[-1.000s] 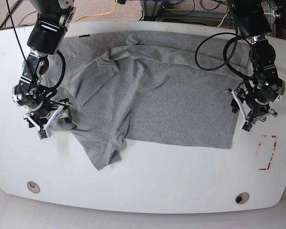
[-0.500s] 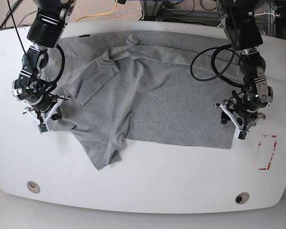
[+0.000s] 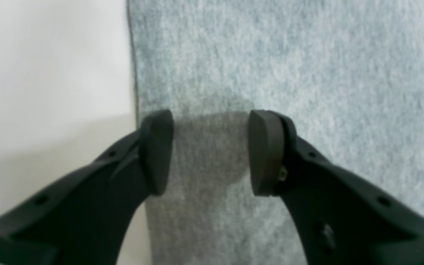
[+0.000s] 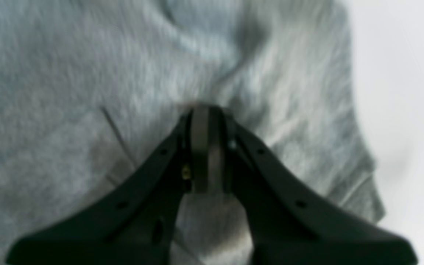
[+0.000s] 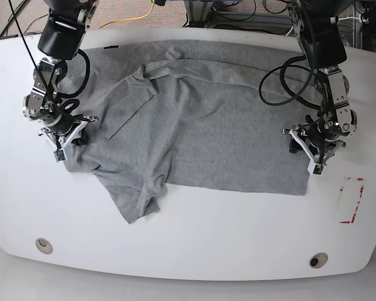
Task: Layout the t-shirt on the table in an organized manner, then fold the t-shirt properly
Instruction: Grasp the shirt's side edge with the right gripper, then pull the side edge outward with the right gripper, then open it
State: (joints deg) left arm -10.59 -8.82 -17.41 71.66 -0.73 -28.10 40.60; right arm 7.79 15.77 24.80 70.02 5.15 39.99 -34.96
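Observation:
The grey t-shirt (image 5: 225, 125) lies spread on the white table (image 5: 207, 238), with a sleeve folded over at the upper left and a crumpled flap at the lower left. At the shirt's left edge my right gripper (image 5: 62, 145) is shut; in the right wrist view this gripper (image 4: 206, 110) pinches a ridge of the t-shirt (image 4: 68, 73). My left gripper (image 5: 313, 158) hangs over the shirt's right edge. In the left wrist view that gripper (image 3: 210, 152) is open above the t-shirt (image 3: 289, 55), just inside its hem, with bare table (image 3: 50, 55) beside it.
A red tape rectangle (image 5: 351, 200) marks the table right of the shirt. Two round metal grommets (image 5: 44, 244) (image 5: 318, 259) sit near the front edge. Cables and floor lie beyond the table's far edge.
My right gripper closed on the shirt's left edge and drew back toward the far side. My left gripper, still open, shifted inward over the shirt's right hem.

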